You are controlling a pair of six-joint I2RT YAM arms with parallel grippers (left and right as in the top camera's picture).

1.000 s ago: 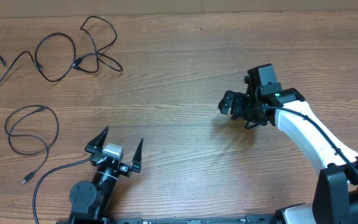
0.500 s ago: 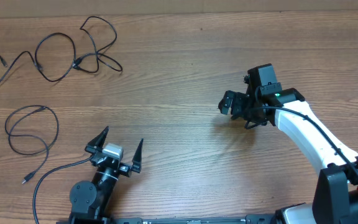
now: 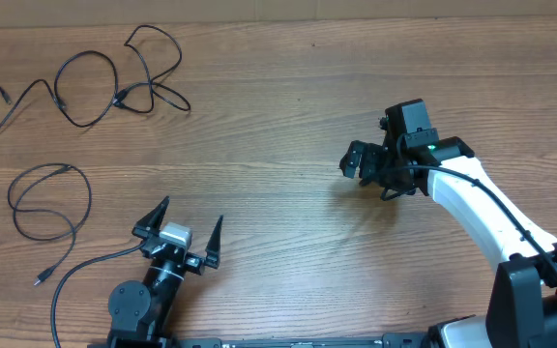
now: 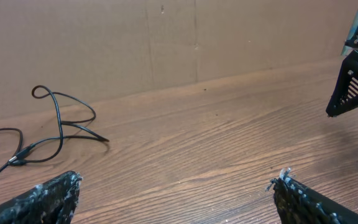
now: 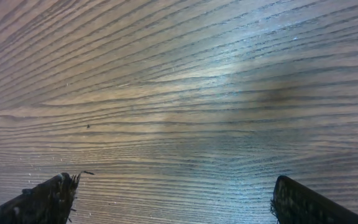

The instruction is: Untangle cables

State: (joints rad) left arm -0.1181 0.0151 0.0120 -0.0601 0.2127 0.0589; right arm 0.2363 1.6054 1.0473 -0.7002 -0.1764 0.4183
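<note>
Both pairs of jaws gape wide and empty, the thin black cables (image 3: 120, 97) sprawl at the upper left of the wooden tabletop (image 3: 278, 106), so the left arm (image 3: 141, 298) should pinch one strand beside the crossing.

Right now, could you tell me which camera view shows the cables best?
The overhead view: it shows the tangled cables at the far left back of the table and the separate looped cable nearer the front. The left wrist view catches only part of the tangled cables; the right wrist view shows only bare table.
</note>
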